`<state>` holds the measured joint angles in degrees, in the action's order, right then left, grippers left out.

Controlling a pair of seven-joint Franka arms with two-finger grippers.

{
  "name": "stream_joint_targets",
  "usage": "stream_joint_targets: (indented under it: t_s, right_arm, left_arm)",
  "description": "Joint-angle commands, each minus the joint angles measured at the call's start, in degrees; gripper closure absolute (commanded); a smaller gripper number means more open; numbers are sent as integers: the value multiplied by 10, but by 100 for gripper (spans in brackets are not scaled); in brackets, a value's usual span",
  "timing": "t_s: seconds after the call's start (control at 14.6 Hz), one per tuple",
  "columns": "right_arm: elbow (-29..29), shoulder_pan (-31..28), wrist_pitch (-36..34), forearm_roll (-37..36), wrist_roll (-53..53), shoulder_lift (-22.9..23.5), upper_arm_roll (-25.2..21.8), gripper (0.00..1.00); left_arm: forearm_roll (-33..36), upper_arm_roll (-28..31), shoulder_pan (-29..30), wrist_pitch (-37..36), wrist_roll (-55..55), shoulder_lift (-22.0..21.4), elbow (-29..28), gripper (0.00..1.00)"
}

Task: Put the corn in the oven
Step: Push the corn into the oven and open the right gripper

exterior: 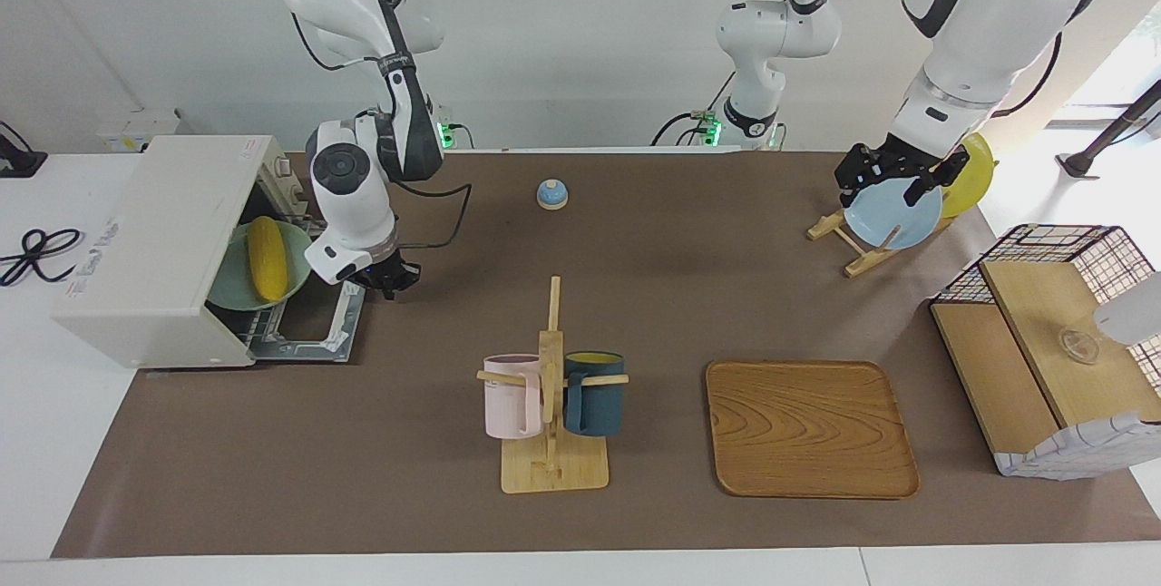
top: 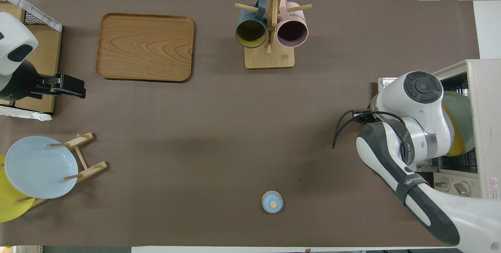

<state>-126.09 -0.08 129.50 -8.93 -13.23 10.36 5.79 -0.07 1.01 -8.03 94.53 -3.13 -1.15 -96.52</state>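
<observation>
Here the bright yellow, smooth, tapered corn cob (exterior: 268,258) lies on a pale green round plate (exterior: 238,282) that sits on the wire rack inside the boxy off-white countertop toaster oven (exterior: 154,246), at the right arm's end of the table; the plate's edge sticks out past the oven's open mouth. The oven's glass door (exterior: 317,318) is folded down flat on the brown table mat (exterior: 580,532) in front of it. The right gripper (exterior: 392,279) hangs just over the door's outer edge, clear of the corn, its fingertips pressed together and holding nothing. In the overhead view the right arm's white wrist covers most of the door and part of the plate, and only a sliver of the corn (top: 454,135) shows. The left gripper (exterior: 893,173) waits at the left arm's end of the table, high up between the wooden shelf and the light blue plate (exterior: 893,216) standing in a wooden rack beside a yellow plate (exterior: 972,170); its fingers are spread wide and empty. A wooden mug stand (exterior: 551,441) with a pink mug (exterior: 510,409) and a dark teal mug (exterior: 597,394) is mid-table, beside a rectangular wooden tray (exterior: 809,430). A small blue domed bell (exterior: 551,194) sits nearer to the robots.
</observation>
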Motion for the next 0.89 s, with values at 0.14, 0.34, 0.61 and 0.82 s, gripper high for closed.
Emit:
stream_joint_targets:
  t_s: [0.14, 0.34, 0.61, 0.82]
  right_arm:
    - [-2, -19, -5, -82, 7, 1, 4, 100]
    - [24, -26, -48, -114, 37, 3, 4, 100]
    - [85, -33, -129, -115, 106, 0, 3, 100]
    - [129, -42, -193, -112, 162, -16, 3, 100]
  left_arm:
    - [-8, -3, 6, -3, 2, -5, -2, 0]
    - [-8, -3, 6, -3, 2, -5, -2, 0]
    - [-8, -3, 6, -3, 2, -5, -2, 0]
    - [-8, -2, 6, -3, 2, -5, -2, 0]
